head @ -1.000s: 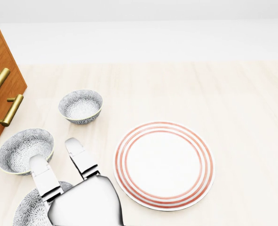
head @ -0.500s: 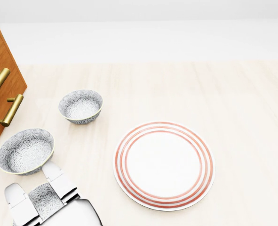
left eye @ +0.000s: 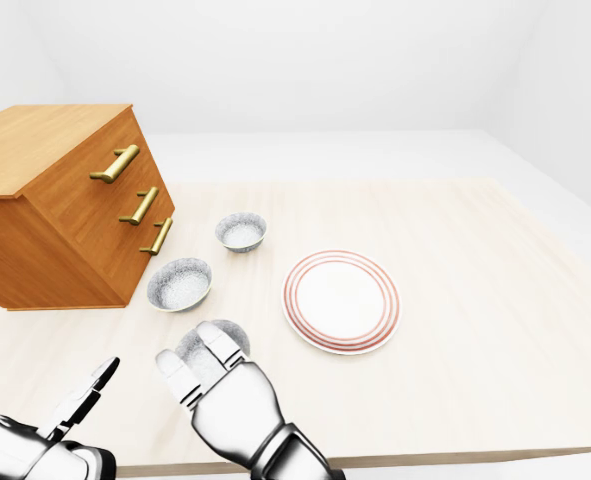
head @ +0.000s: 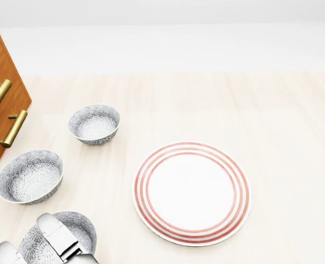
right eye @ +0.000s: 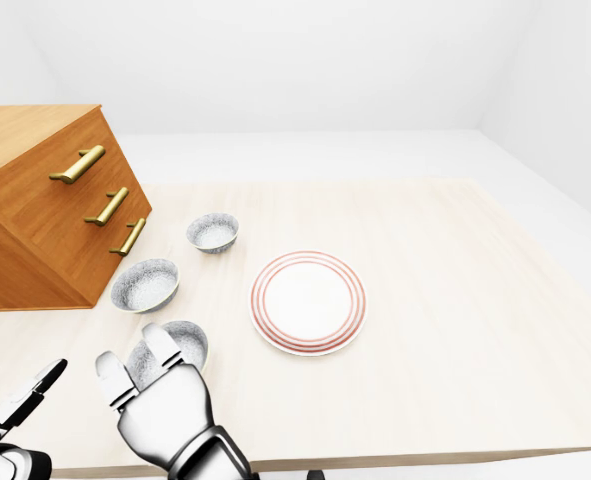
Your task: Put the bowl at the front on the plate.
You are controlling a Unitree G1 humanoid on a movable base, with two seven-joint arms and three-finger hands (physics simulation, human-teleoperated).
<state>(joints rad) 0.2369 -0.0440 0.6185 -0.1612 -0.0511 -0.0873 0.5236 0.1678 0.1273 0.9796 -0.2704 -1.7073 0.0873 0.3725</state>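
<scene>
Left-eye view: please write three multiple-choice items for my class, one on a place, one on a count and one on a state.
1. Where does the plate lie relative to the bowls?
A. left of them
B. right of them
C. under one of them

2. How many bowls stand on the table?
A. two
B. three
C. four

3. What state is the plate in?
A. empty
B. holding a bowl
C. upside down

Answers:
1 B: every bowl sits to the plate's left.
2 B: there is a far bowl, a middle bowl and a near bowl.
3 A: its white centre is bare.
</scene>
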